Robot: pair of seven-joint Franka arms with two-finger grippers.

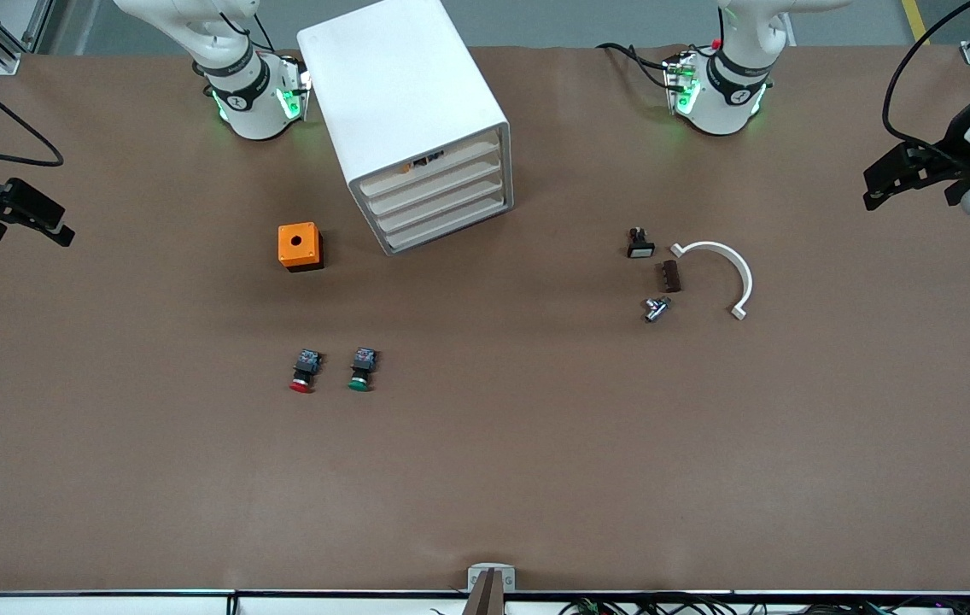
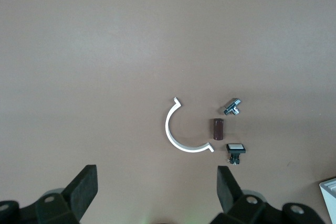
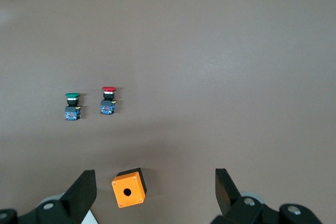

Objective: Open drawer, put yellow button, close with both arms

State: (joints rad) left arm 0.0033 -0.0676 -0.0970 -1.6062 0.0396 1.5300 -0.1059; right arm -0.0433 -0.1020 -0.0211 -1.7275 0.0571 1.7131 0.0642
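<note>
hanging over the table's [image 1: 485,478] edge at the left arm's end, the left gripper [image 1: 886,184] has its jaws spread wide and holds nothing; the left wrist view shows its fingers [image 2: 84,187] well apart above the tabletop. the right gripper [image 1: 32,218] hangs over the edge at the right arm's end, jaws likewise apart and empty. in the front view, the white cabinet [image 1: 417,111] stands between the two bases, angled, its drawers facing about 5 o'clock. the top drawer [image 1: 434,171] sits roughly in line with the three below it, and a speck of orange at its upper edge looks to be the yellow button [image 1: 406,168], though little of it can be made out. an orange box [image 1: 299,245] with a hole sits at 8 o'clock of the cabinet. a red button [image 1: 304,371] and a green button [image 1: 361,369] lie side by side at 6 o'clock of the box, nearer the camera. at 3 o'clock of the cabinet, a white half-ring [image 1: 728,265] curves around a brown block [image 1: 671,276], with a white-capped switch [image 1: 639,244] and a metal fitting [image 1: 656,307] just beside it.
</note>
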